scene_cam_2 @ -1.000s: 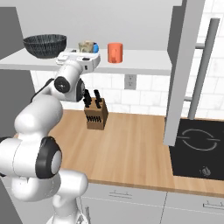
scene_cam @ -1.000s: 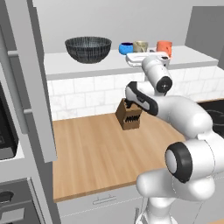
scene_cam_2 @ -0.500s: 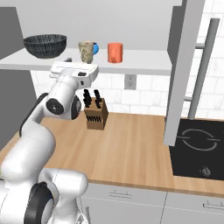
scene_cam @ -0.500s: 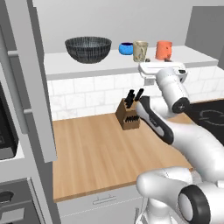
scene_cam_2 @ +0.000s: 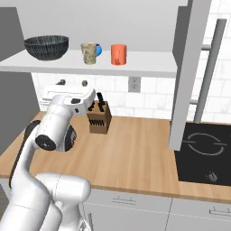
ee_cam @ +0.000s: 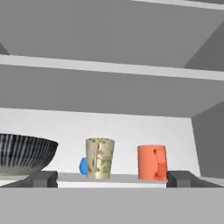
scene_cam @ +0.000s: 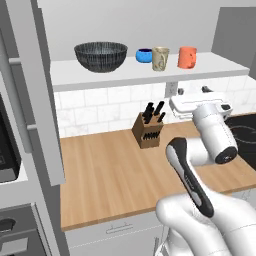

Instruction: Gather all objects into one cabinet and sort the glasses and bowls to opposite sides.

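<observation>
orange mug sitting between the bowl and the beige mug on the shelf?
No: the orange mug stands at the far end, with the beige mug between it and the bowl.

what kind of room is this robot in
A kitchen, rendered rather than real. A wooden counter carries a knife block in front of a white tile backsplash, a black cooktop sits at its end, and an open cabinet shelf above holds a bowl and mugs.

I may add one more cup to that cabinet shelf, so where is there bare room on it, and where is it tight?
The shelf is bare right of the orange mug, out to its end. A smaller gap lies between the bowl and the blue cup. It is crowded in the middle: the blue cup sits close behind the beige mug.
</observation>
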